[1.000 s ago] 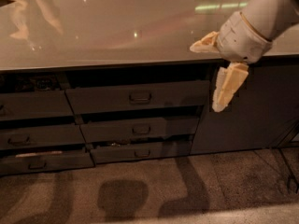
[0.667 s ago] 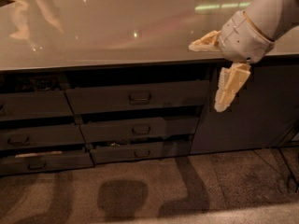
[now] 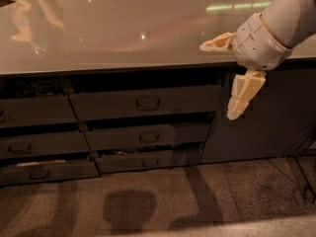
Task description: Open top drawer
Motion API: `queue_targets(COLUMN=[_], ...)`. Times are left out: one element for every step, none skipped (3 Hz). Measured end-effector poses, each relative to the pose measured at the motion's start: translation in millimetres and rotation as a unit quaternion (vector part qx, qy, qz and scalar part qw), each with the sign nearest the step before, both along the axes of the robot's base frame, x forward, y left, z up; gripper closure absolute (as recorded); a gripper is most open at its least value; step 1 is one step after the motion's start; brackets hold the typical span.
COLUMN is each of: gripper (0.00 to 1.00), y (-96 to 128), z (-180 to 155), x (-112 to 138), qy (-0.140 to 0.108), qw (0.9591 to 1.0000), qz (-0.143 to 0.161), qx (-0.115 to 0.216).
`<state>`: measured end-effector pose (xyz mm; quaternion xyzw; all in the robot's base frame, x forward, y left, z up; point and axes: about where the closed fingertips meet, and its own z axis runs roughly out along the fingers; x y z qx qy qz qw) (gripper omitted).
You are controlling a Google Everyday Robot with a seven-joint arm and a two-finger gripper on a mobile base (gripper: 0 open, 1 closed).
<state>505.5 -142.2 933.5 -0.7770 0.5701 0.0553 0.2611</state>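
Entry: fitted counter unit, of the office pantry or workroom sort.
We list a long glossy grey countertop (image 3: 123,28) mirroring strip lights. Beneath it sit banks of dark grey drawers, the top drawer (image 3: 143,101) and the shallower drawers (image 3: 148,137) each with a small loop handle. At the right is a plain dark cabinet door (image 3: 276,122), and underfoot speckled brown carpet (image 3: 148,206). The robot's gripper (image 3: 216,82) hangs at the counter's front edge, right side, fingers spread wide.

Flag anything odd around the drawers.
The drawer fronts sit uneven: the top drawer, the middle drawer and the bottom drawer seem ajar by differing amounts, with dark gaps above. The gripper hangs open to their right, touching none.
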Motion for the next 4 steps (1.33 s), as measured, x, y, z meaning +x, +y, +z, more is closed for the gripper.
queue_targets(gripper=[0.00, 0.00, 0.00, 0.00], y=[1.0, 1.0, -0.2, -26.0], z=[-1.0, -1.1, -5.3, -39.6], x=[-3.0, -2.9, 2.6, 36.5], qy=[-0.076, -0.075, -0.067, -0.020], qw=[0.9967, 0.9967, 0.9974, 0.9997], qz=[0.031, 0.030, 0.026, -0.010], qx=[-0.003, -0.003, -0.005, -0.010])
